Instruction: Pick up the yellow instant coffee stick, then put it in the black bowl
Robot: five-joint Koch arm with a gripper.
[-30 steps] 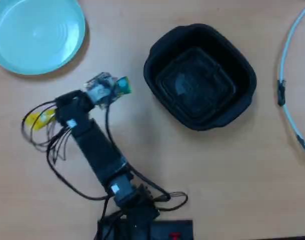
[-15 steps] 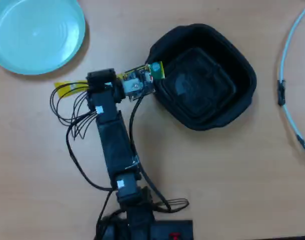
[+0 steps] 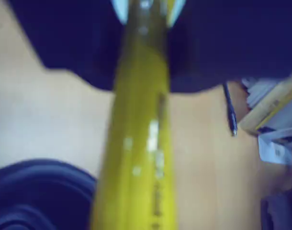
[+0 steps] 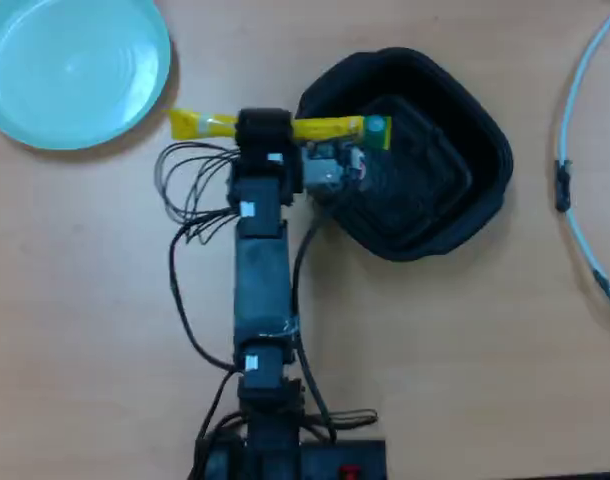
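Observation:
The yellow instant coffee stick (image 4: pixel 330 128) lies level in my gripper (image 4: pixel 265 130), which is shut on its middle and holds it above the table. Its green end (image 4: pixel 376 127) hangs over the left part of the black bowl (image 4: pixel 435 160). Its plain yellow end sticks out to the left, towards the plate. In the wrist view the stick (image 3: pixel 139 143) runs blurred from the gripper (image 3: pixel 148 8) at the top down to the bottom edge. A part of the bowl's rim (image 3: pixel 36 196) shows at the bottom left.
A light-blue round plate (image 4: pixel 75 65) lies at the top left of the overhead view. A white cable (image 4: pixel 577 190) curves along the right edge. The arm's wires (image 4: pixel 190 190) loop to its left. The wrist view shows a pen (image 3: pixel 230 110) and papers (image 3: pixel 275 110) at the right.

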